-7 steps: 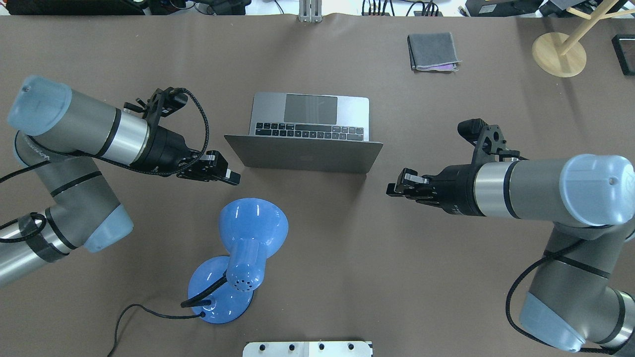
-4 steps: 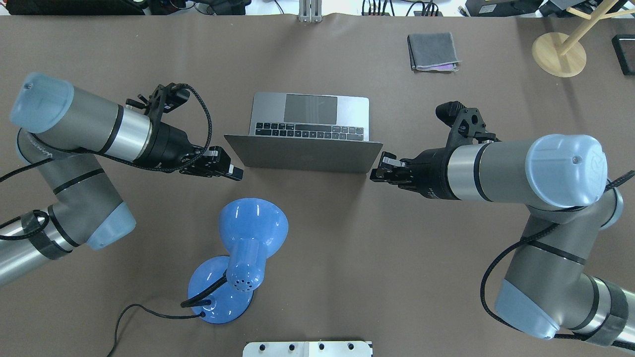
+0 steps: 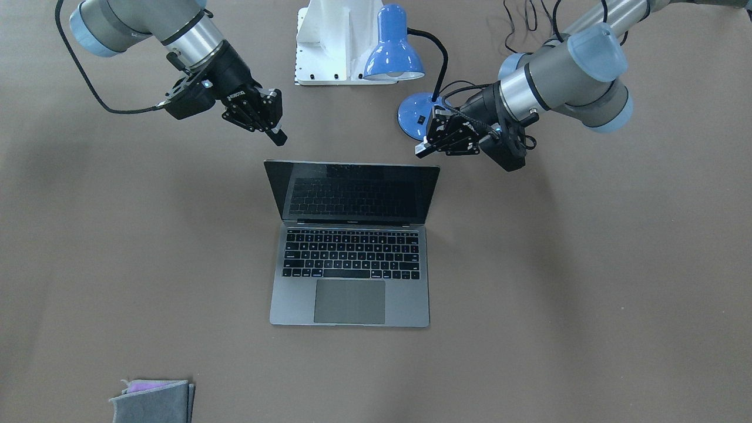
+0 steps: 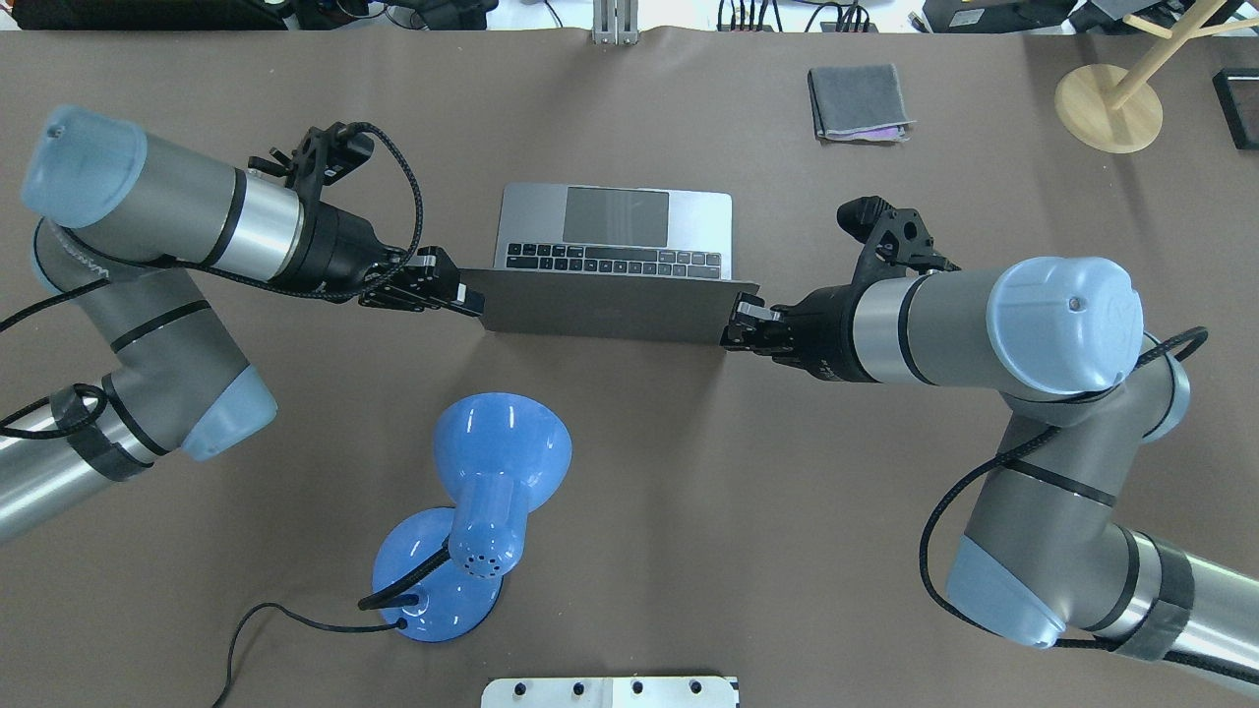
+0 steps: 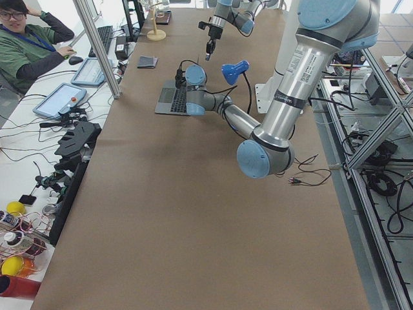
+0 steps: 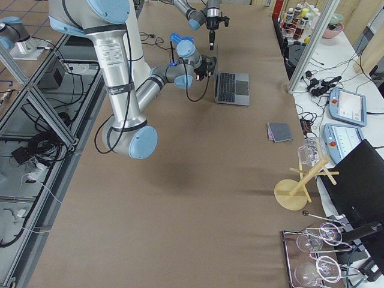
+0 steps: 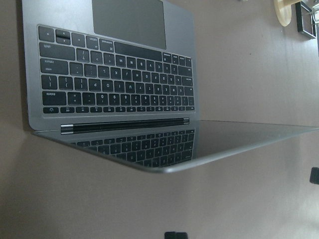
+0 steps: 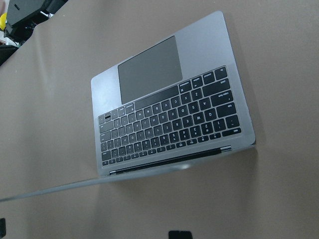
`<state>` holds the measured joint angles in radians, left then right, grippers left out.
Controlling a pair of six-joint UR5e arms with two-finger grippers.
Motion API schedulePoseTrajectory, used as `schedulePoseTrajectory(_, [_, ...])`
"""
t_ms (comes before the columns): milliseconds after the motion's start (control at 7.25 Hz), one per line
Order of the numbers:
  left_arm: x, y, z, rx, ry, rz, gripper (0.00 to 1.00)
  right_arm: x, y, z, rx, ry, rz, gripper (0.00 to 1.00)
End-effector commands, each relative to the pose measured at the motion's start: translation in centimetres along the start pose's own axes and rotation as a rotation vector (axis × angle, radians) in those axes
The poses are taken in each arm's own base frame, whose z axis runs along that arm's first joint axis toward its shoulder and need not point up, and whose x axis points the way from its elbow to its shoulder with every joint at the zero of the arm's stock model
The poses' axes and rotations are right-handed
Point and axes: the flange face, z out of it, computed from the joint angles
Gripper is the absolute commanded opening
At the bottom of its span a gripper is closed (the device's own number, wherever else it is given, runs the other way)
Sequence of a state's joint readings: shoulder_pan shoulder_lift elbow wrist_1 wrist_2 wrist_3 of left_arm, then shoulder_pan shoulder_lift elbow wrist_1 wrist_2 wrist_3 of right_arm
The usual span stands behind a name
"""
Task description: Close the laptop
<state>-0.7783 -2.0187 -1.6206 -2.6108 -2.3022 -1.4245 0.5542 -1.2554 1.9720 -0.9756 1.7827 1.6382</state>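
Note:
The laptop (image 4: 615, 211) stands open in the middle of the table, with its grey lid (image 4: 610, 310) tilted back toward me and its black screen (image 3: 352, 191) facing away. My left gripper (image 4: 470, 298) is shut and empty, right at the lid's top left corner. My right gripper (image 4: 733, 327) is shut and empty, right at the lid's top right corner. I cannot tell whether either one touches the lid. In the front-facing view the left gripper (image 3: 423, 150) and the right gripper (image 3: 277, 136) sit just behind the lid's top edge. Both wrist views look down on the keyboard (image 7: 114, 74) (image 8: 169, 114).
A blue desk lamp (image 4: 482, 492) stands on the near side of the table behind the lid, its cable trailing left. A folded grey cloth (image 4: 858, 101) lies at the far right. A wooden stand (image 4: 1109, 106) is at the far right corner.
Both grippers have moved inward to the lid's top corners, the right arm farther than the left. The lid's angle looks unchanged.

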Motion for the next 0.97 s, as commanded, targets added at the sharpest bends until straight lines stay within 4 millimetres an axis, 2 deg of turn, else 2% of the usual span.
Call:
schedulePoseTrajectory(0, [0.3,-1.7,-0.8,0.028,-0.013,-0.007,0.0,-0.2,-0.8,0.2,0.018,0.001,0.0,0.0])
schedulePoseTrajectory(276, [-0.4,-2.8,-1.1,0.042,-0.034,0.019,0.0,-0.5,-2.9,0.5,0.051,0.006,0.009,0.0])
schedulePoseTrajectory(414, [-0.9,-3.0,-1.0,0.041,-0.043,0.016,0.0,0.0,-3.8,1.2,0.063,0.023,0.015,0.0])
schedulePoseTrajectory(828, [-0.9,-3.7,-0.7,0.071,-0.051,0.015,0.0,-0.6,-6.3,2.3,0.095,0.034,0.027,0.0])
